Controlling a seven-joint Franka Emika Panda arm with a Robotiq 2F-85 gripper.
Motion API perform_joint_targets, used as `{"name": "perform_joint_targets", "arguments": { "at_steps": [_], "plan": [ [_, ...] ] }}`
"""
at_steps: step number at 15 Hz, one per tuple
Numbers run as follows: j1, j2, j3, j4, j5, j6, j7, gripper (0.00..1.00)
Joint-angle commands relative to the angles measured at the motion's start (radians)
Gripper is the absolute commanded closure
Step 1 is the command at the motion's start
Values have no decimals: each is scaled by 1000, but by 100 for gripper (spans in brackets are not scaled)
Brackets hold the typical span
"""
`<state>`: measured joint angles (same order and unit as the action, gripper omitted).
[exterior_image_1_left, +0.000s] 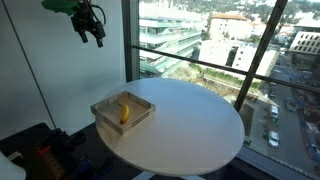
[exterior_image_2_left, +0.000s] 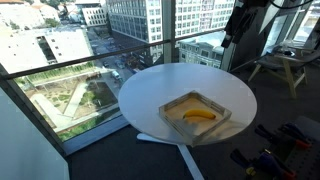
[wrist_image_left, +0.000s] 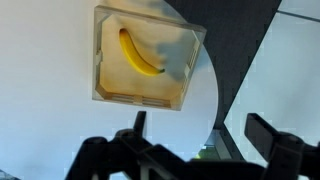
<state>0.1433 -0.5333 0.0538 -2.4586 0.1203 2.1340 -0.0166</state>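
One banana (wrist_image_left: 140, 55) lies in a shallow square tray (wrist_image_left: 100, 60), upper left of the wrist view. The tray sits near the edge of a round white table (exterior_image_1_left: 190, 120). Gripper (exterior_image_1_left: 93, 38) hangs upper left, well above the tray, jaws spread, gripping nothing. Tall windows (exterior_image_1_left: 230, 40) show city behind.

No legible text, label, brand, number or sign in any view. Inspected: shallow square wooden tray (wrist_image_left: 145, 100), curved yellow banana (wrist_image_left: 140, 52), round white table (exterior_image_1_left: 190, 125). Grey building fronts (exterior_image_2_left: 140, 15) too small to read.
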Motion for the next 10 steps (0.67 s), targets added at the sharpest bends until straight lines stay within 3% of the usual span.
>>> {"name": "perform_joint_targets", "arguments": {
  "at_steps": [1, 10],
  "plan": [
    [2, 40, -15, 28, 30, -21, -37, 0],
    [-12, 122, -10, 18, -1, 38, -71, 0]
  ]
}}
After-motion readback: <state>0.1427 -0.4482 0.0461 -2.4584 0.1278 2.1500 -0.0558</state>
